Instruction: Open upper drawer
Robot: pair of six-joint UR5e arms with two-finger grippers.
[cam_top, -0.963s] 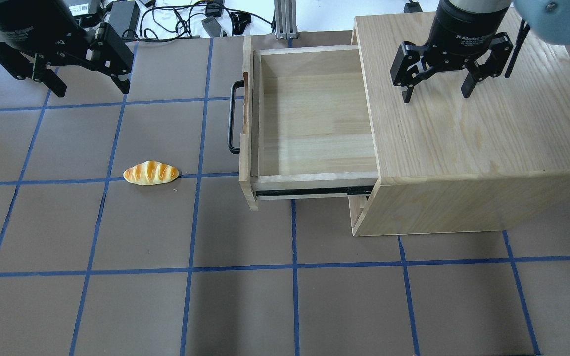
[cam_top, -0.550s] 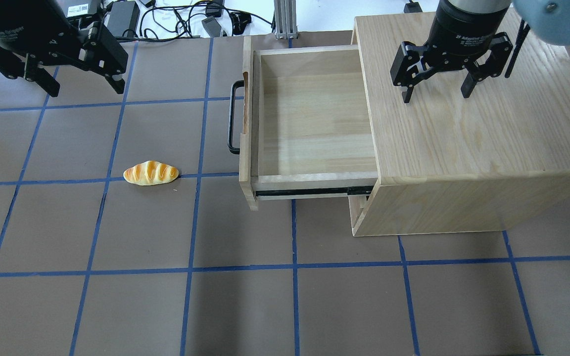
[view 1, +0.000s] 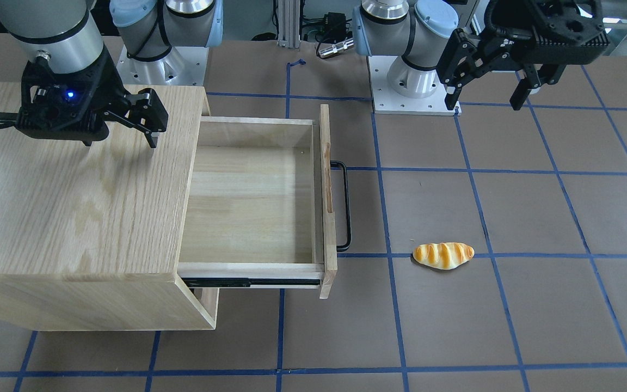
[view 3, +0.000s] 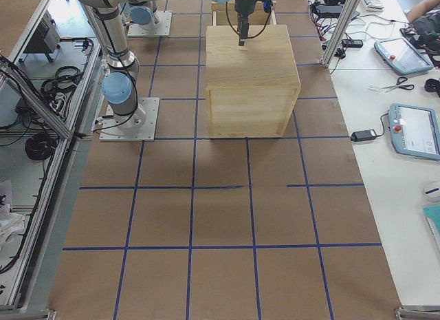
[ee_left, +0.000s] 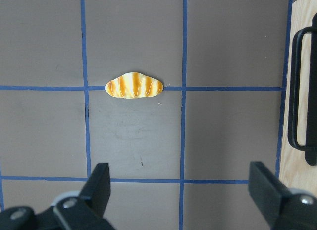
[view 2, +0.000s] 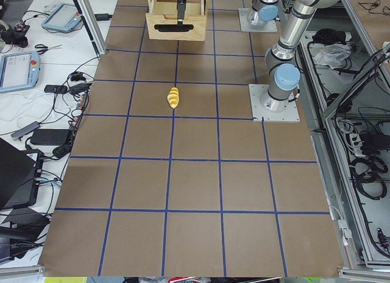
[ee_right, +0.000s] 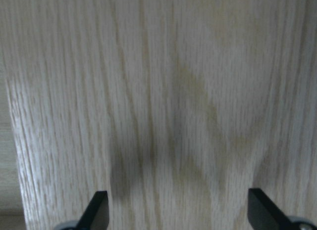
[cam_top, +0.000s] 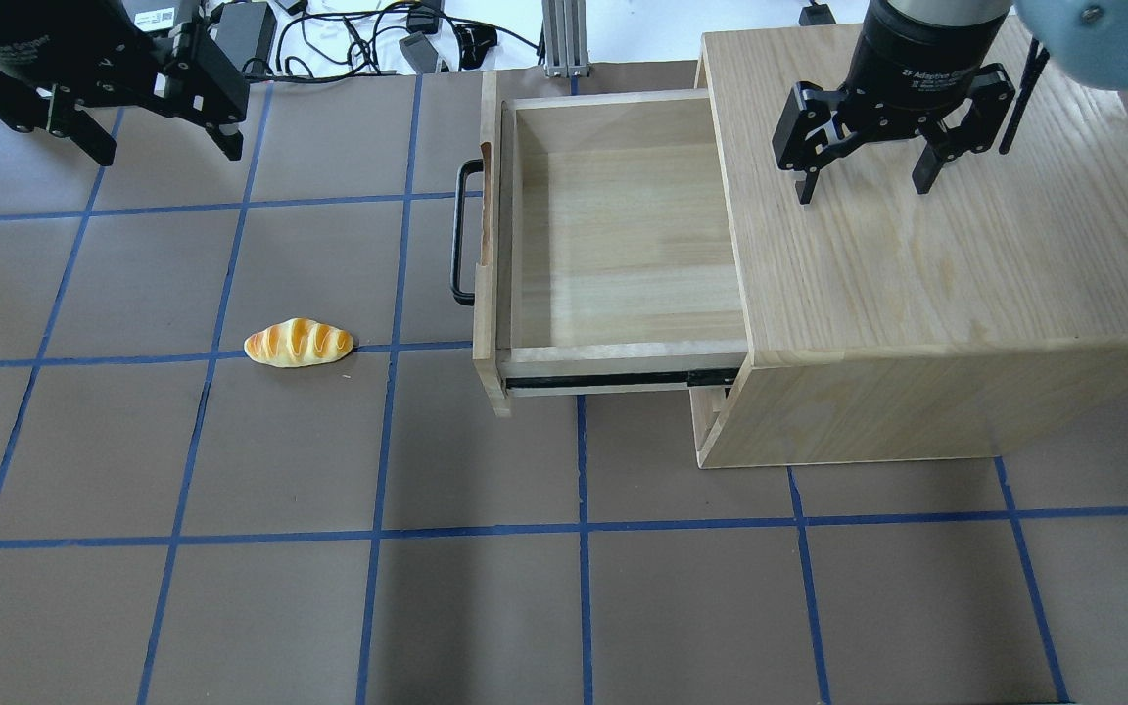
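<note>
The upper drawer (cam_top: 623, 235) of the light wood cabinet (cam_top: 916, 294) stands pulled far out, empty, with its black side rail showing. Its black bar handle (cam_top: 463, 232) points toward the table's left half; the handle also shows in the left wrist view (ee_left: 302, 96). The drawer also shows in the front-facing view (view 1: 248, 201). My left gripper (cam_top: 167, 147) is open and empty, high over the far left of the table, well away from the handle. My right gripper (cam_top: 864, 191) is open and empty, hovering just above the cabinet's top.
A toy bread roll (cam_top: 299, 344) lies on the brown mat left of the drawer, below my left gripper in the left wrist view (ee_left: 134, 85). Cables and power bricks (cam_top: 358, 34) lie beyond the table's far edge. Blue tape lines grid the mat.
My left gripper has moved farther away from the drawer toward the table's far left edge. The drawer, the bread roll and the right gripper have not moved.
</note>
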